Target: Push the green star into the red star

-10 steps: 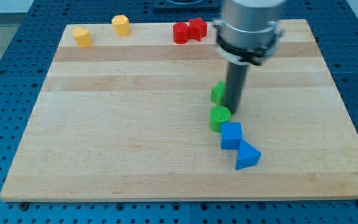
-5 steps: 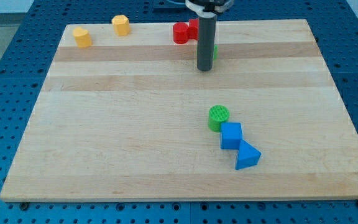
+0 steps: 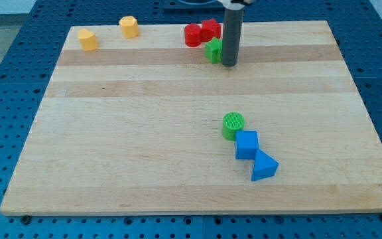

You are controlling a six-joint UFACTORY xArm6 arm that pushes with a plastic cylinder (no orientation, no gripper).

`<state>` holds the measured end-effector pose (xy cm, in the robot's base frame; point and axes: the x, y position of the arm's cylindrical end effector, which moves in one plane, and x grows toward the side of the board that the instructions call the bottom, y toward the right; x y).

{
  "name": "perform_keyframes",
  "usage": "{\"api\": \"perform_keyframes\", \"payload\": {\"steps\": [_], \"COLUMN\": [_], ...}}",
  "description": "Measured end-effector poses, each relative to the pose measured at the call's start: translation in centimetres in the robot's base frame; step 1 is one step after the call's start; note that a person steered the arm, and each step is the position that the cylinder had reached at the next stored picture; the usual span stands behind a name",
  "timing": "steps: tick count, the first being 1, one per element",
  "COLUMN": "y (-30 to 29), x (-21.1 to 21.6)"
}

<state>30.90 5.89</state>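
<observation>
The green star (image 3: 213,50) sits near the view's top, just below the red star (image 3: 210,28) and close to touching it. A second red block (image 3: 193,34), roundish, sits against the red star's left side. My tip (image 3: 229,64) stands just right of the green star, against its right side. The rod rises straight up out of the view's top.
A green cylinder (image 3: 233,125), a blue cube (image 3: 247,144) and a blue triangular block (image 3: 264,166) form a chain at the lower middle-right. Two yellow blocks (image 3: 87,39) (image 3: 129,26) sit at the top left. The wooden board (image 3: 111,133) lies on a blue pegboard table.
The green star has been pushed from the board's middle up to just below the red star. My tip moved up with it and now stands at its right side.
</observation>
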Motion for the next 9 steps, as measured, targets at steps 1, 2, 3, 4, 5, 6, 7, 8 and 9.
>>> {"api": "perform_keyframes", "payload": {"steps": [1, 2, 3, 4, 5, 6, 7, 8, 9], "y": [0.0, -1.5, -4.6, -4.7, -4.7, -4.3, -4.3, -3.2, 3.4], "x": [0.3, 3.2, 3.4, 0.5, -1.5, -2.9, -1.8, 3.3, 6.7]}}
